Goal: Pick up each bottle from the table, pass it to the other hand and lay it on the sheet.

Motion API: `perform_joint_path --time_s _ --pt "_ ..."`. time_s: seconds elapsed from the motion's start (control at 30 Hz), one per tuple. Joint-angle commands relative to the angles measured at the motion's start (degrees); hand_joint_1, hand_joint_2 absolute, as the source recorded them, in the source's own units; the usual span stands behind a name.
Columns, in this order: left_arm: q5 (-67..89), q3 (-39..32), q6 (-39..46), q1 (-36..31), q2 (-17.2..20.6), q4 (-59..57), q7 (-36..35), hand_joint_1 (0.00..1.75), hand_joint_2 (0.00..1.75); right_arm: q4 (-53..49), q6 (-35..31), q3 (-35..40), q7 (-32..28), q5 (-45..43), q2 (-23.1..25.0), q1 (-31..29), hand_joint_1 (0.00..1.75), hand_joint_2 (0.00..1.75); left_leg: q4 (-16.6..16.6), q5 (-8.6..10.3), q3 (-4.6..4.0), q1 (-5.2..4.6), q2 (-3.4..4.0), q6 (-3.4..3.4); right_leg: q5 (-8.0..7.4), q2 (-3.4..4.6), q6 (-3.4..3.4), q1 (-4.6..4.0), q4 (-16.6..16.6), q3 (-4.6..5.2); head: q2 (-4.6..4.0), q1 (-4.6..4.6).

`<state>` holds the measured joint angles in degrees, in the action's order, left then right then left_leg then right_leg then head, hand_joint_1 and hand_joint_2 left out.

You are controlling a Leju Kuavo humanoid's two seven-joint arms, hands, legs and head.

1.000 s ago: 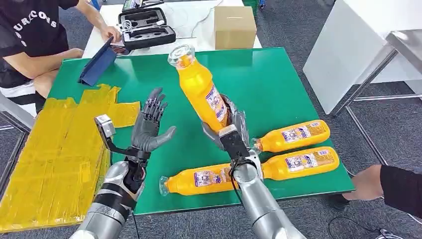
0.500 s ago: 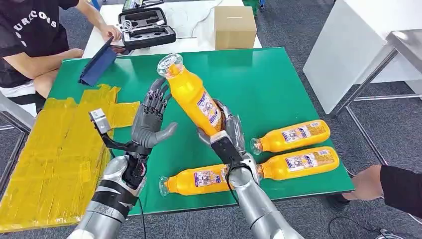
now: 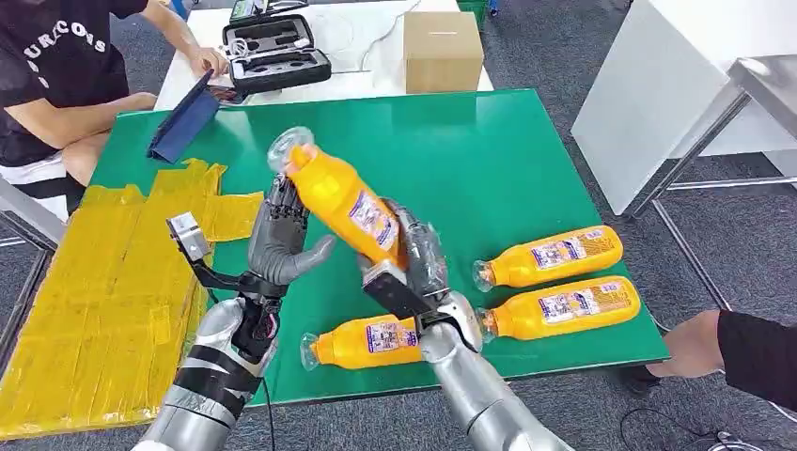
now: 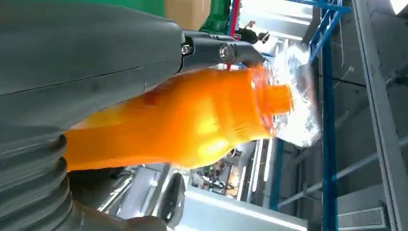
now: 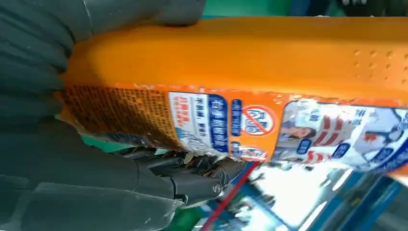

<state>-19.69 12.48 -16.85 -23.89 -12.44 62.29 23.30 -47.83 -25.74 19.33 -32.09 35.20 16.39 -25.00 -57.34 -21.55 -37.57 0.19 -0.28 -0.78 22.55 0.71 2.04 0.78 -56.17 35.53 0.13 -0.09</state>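
My right hand (image 3: pixel 409 268) grips the lower part of an orange juice bottle (image 3: pixel 340 195) and holds it tilted above the green table (image 3: pixel 489 150), its clear cap toward my left hand (image 3: pixel 280 237). That hand stands open with fingers spread, the bottle's neck (image 4: pixel 226 115) lying against them. In the right wrist view the labelled body of the bottle (image 5: pixel 269 96) lies across my hand (image 5: pixel 72 120). Three more orange bottles lie on the table: one (image 3: pixel 362 340) near the front edge and two (image 3: pixel 553 256) (image 3: pixel 564 306) at the right. The yellow sheet (image 3: pixel 103 282) covers the left side.
A person sits at the far left beside a blue tablet (image 3: pixel 183 120). A black case (image 3: pixel 273 52) and a cardboard box (image 3: pixel 443 49) stand on the white table behind. Another person's leg shows at the lower right.
My right hand has swung the bottle leftward and tipped it further, bringing its neck from apart to against my left hand's fingers. The left hand has stayed nearly in place.
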Motion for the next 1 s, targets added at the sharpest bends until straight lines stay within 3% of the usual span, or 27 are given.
perform_joint_path --time_s 0.03,0.13,0.27,0.33,0.63,0.67,0.7,1.0 --pt "0.39 2.13 0.24 -1.21 1.88 -1.37 -0.22 0.0 1.75 6.72 -0.62 7.47 0.55 2.29 0.3 -3.17 1.75 1.75 0.02 -0.13 0.32 0.03 0.03 0.06 0.12 -0.03 -0.1 -0.04 0.02 -0.31 0.0 -0.02" --pt "0.39 2.13 0.24 -1.21 1.88 -1.37 -0.22 0.0 1.75 6.72 -0.62 7.47 0.55 2.29 0.3 -3.17 1.75 1.75 -0.01 -0.14 0.32 0.03 0.06 0.04 0.12 0.0 -0.08 -0.04 0.0 -0.31 0.0 -0.04" --pt "0.75 1.55 0.34 -2.83 1.76 -4.77 -0.08 0.0 1.75 5.26 -4.34 15.86 2.44 12.19 0.79 -1.71 1.75 1.75 0.0 -0.14 0.3 0.01 0.07 0.05 0.11 0.01 -0.08 -0.01 -0.02 -0.28 0.0 -0.02" --pt "-1.1 1.16 -3.54 -4.77 2.14 -8.72 -0.6 0.0 1.75 6.09 -5.01 19.63 4.45 15.05 1.11 -1.96 1.75 1.75 0.0 -0.16 0.33 0.03 0.11 0.08 0.12 0.05 -0.11 -0.04 -0.01 -0.31 0.0 -0.02" --pt "-1.68 -1.68 -3.12 -7.75 2.59 -14.42 0.12 0.0 1.75 8.25 -7.69 23.32 5.12 16.77 0.79 -2.85 1.75 1.75 -0.02 -0.13 0.34 0.08 -0.01 0.08 0.14 -0.12 -0.12 -0.09 0.01 -0.34 0.0 -0.02" --pt "-1.72 -3.02 -1.57 -7.82 2.1 -14.73 0.25 0.31 1.75 8.33 -7.84 23.62 5.41 16.54 0.65 -2.87 1.75 1.75 -0.02 -0.15 0.39 0.08 -0.01 0.09 0.17 -0.13 -0.12 -0.08 0.0 -0.39 0.0 -0.02" --pt "-1.26 -3.9 -0.43 -7.6 1.79 -14.08 0.6 1.75 1.75 8.38 -8.18 23.81 5.75 16.35 0.48 -2.89 1.75 1.75 -0.02 -0.11 0.28 0.08 -0.03 0.08 0.13 -0.12 -0.09 -0.08 0.0 -0.28 0.0 -0.02" --pt "1.27 -5.73 3.18 -6.19 1.54 -9.97 0.51 1.75 1.75 5.45 -8.09 21.96 4.92 12.71 -0.62 -2.08 1.75 1.75 -0.01 -0.02 0.1 0.06 -0.06 0.07 0.05 -0.11 -0.07 -0.06 0.03 -0.12 0.0 0.0"
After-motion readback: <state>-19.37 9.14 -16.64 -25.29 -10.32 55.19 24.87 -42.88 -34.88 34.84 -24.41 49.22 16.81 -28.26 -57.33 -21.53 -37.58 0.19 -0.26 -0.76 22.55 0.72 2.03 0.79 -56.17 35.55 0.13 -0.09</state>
